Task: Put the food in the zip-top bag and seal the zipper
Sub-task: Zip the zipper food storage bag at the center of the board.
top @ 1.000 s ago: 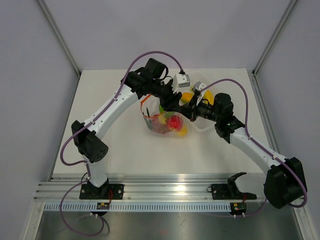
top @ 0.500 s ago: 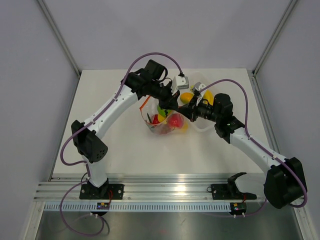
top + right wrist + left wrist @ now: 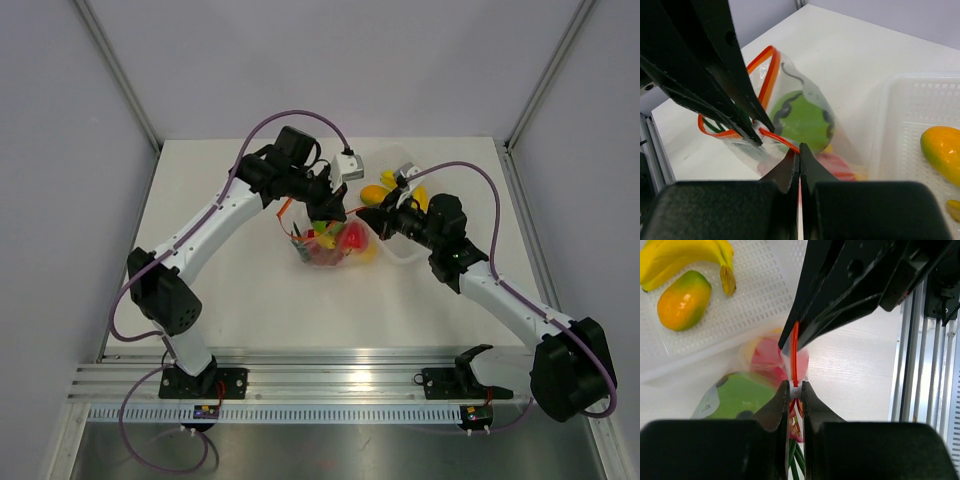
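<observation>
**A:** What is the layout, biggest thing first?

**B:** On the white worktop (image 3: 220,290), the translucent tray (image 3: 765,295) sits toward the right arm's side. The zip-top bag (image 3: 790,70) is just beside it, between the two arms. A banana (image 3: 680,255) and a mango (image 3: 684,300) lie in the tray, not in the bag.

**A:** And inside the bag?

**B:** A green round fruit (image 3: 797,120), something red (image 3: 771,357) and green stalks (image 3: 796,460) low down.

**A:** Why are both arms crowded over it?

**B:** I judge they are working the zipper (image 3: 795,350). The left jaws are pinched together on the orange-red strip. The right jaws are clamped on the same strip a little further along, tips nearly facing the left ones. The short run of strip between them stands straight and taut. Holding it from two points probably keeps the crinkly mouth lined up so it can be pressed shut.

**A:** Is it sealed?

**B:** Not fully, by the look of it. In the right wrist view the strip's two halves bow apart in a loop beyond the left jaws, so that end of the mouth gapes.

**A:** So where is the zipper relative to the jaws?

**B:** Right between both pairs, gripped, with the bag's body hanging below them.
</observation>
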`<move>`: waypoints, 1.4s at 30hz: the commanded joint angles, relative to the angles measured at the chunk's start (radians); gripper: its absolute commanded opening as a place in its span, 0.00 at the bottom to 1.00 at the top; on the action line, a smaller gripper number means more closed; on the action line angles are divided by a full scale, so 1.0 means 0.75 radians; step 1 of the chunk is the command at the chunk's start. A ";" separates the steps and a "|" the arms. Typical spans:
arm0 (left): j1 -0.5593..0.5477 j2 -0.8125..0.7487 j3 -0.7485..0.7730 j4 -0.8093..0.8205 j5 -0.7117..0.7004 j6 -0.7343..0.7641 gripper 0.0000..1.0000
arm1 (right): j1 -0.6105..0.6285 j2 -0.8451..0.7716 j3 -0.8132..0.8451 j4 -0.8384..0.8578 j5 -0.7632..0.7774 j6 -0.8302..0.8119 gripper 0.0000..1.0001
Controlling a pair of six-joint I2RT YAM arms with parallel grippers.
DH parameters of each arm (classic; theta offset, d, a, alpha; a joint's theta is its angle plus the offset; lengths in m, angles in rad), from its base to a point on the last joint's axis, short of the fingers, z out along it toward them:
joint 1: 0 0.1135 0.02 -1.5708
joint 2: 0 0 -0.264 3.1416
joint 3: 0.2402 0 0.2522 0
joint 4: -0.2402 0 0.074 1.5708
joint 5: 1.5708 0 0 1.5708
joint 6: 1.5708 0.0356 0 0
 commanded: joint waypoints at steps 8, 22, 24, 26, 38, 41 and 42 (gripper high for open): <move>0.100 -0.264 -0.217 0.001 -0.086 -0.097 0.00 | -0.024 0.007 0.010 0.211 0.227 0.035 0.00; 0.213 -0.595 -0.573 0.187 -0.183 -0.240 0.00 | -0.071 0.033 -0.035 0.238 0.264 0.052 0.00; 0.225 -0.628 -0.598 0.205 -0.195 -0.255 0.00 | -0.077 0.041 -0.041 0.244 0.261 0.054 0.00; 0.241 -0.652 -0.616 0.224 -0.197 -0.273 0.00 | -0.086 0.047 -0.043 0.244 0.259 0.054 0.00; 0.417 -0.836 -0.783 0.348 -0.244 -0.416 0.00 | -0.153 0.045 -0.115 0.273 0.261 0.072 0.00; 0.480 -0.906 -0.855 0.401 -0.242 -0.471 0.00 | -0.161 0.045 -0.127 0.281 0.270 0.080 0.00; 0.493 -0.920 -0.869 0.414 -0.248 -0.486 0.00 | -0.167 0.047 -0.131 0.283 0.274 0.084 0.00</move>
